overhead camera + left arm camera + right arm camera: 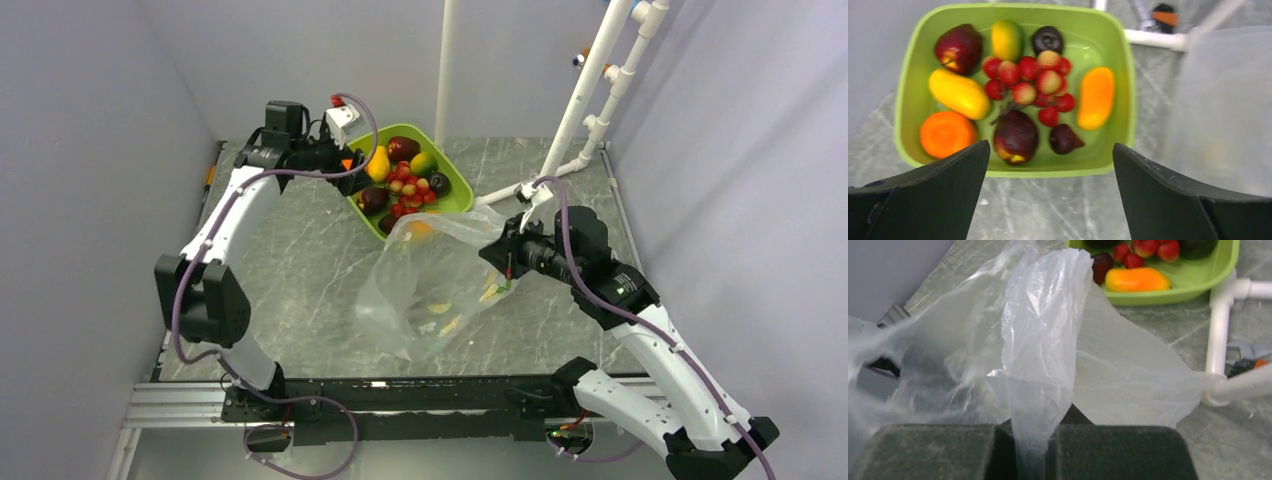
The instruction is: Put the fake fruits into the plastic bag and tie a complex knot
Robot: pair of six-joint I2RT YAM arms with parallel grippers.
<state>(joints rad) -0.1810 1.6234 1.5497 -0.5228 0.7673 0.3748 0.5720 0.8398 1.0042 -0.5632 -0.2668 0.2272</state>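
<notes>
The fake fruits [405, 175] lie in a lime green tray [462, 186]: an orange [946, 134], a yellow oblong [959, 93], an orange oblong [1095, 97], maroon ones [1015, 136] and red berries [1028, 80]. My left gripper [350, 165] hovers open at the tray's left side, with nothing between its fingers [1050, 150]. The clear plastic bag [430, 285] stands puffed up mid-table, overlapping the tray's near corner. My right gripper [503, 262] is shut on a gathered fold of the bag [1043, 330] at its right edge. Small yellowish shapes show through the bag. No knot is in view.
A white pipe frame [590, 110] rises at the back right, its foot [1220, 335] close behind the bag. A white pole [445, 70] stands behind the tray. Grey walls close in on the left, back and right.
</notes>
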